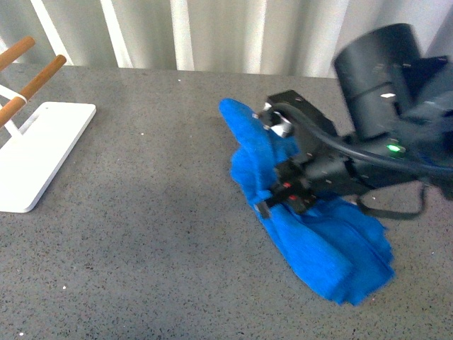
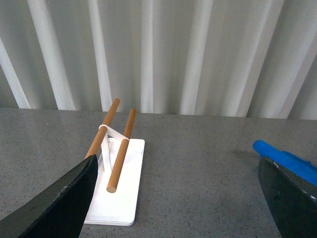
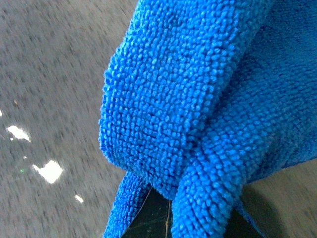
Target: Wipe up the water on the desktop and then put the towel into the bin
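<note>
On speckled dark grey stone bench, right claw grips bunched royal-blue terry towel pressed low, likely for wiping; left claw hangs spread.

No legible text or labels.

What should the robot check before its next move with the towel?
1. Right gripper shut on towel: ok.
2. Towel's low end lies on the desktop: ok.
3. Water wiped up: cannot tell; bright spots may be water or glare.
4. Bin in sight: not ok, no view shows it.
5. Left gripper open, apart from towel: ok.
6. Rack well clear of towel: ok.
</note>
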